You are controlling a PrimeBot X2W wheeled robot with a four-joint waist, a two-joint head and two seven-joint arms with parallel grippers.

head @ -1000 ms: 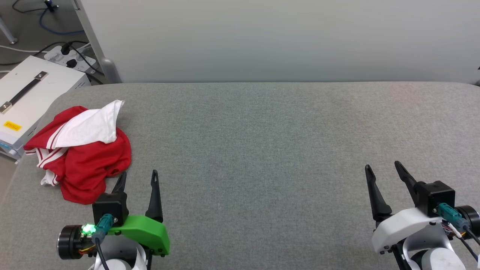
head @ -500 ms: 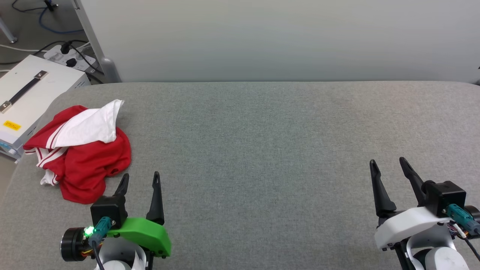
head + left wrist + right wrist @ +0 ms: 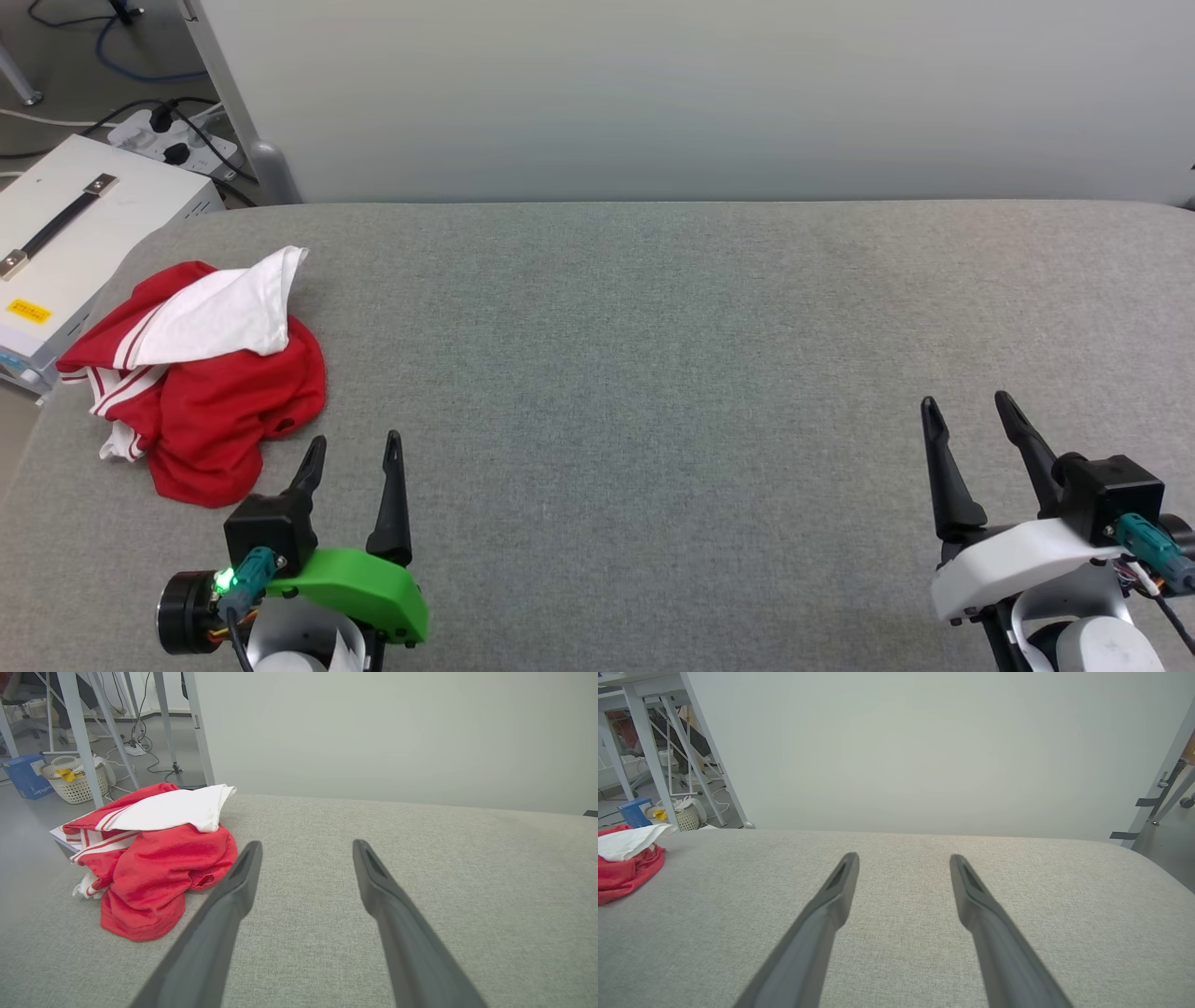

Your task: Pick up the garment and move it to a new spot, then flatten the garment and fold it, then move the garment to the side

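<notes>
The garment lies crumpled in a heap at the left edge of the grey padded table, red cloth with a white sleeve folded over its top. My left gripper stands open just right of and nearer than the heap, apart from it. In the left wrist view the garment sits left of the open left gripper. My right gripper is open at the lower right over bare table. The right wrist view has the open right gripper and the garment at the far left edge.
A white case with a black handle stands off the table's left edge, with a power strip and cables on the floor behind it. A pale wall panel runs along the table's far edge. A basket sits on the floor.
Both grippers have barely moved. The garment has not moved.
</notes>
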